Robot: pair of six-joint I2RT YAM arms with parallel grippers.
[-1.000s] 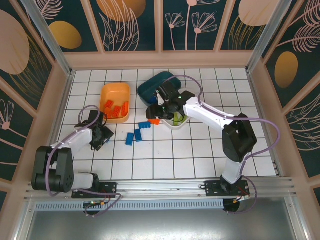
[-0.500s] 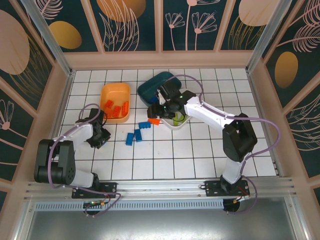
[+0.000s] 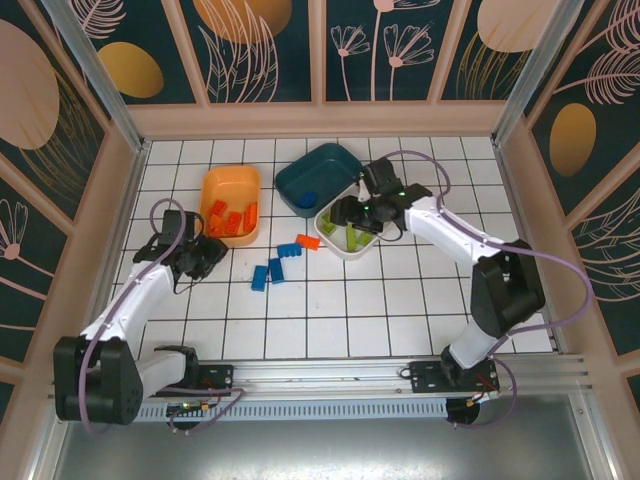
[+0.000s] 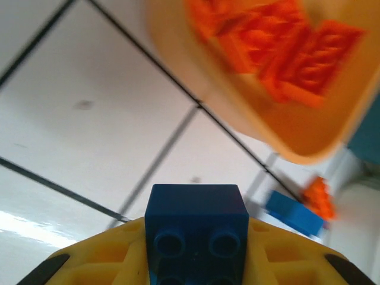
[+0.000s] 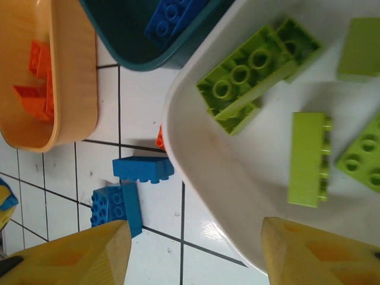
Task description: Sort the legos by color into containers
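Observation:
In the left wrist view a dark blue lego (image 4: pixel 196 228) sits between the yellow fingers of my left gripper (image 4: pixel 196 261), which is shut on it. From above, that gripper (image 3: pixel 203 257) hangs just below the orange container (image 3: pixel 230 178), which holds several orange-red legos (image 3: pixel 230 218). My right gripper (image 3: pixel 340 218) stands open over the white container (image 3: pixel 345 252), nothing between its fingers (image 5: pixel 65 255). Lime green legos (image 5: pixel 246 71) lie in the white container (image 5: pixel 237 172). The teal container (image 3: pixel 318 165) holds one blue lego (image 3: pixel 308 197).
Three blue legos (image 3: pixel 275 268) and one orange-red lego (image 3: pixel 307 241) lie loose on the white tiled table between the containers and the arms. Wooden walls close off the table's left, right and far sides.
My left gripper has shut on the blue lego and shifted up and toward the far side a little. My right gripper has moved right, from the teal container's near edge to over the white container.

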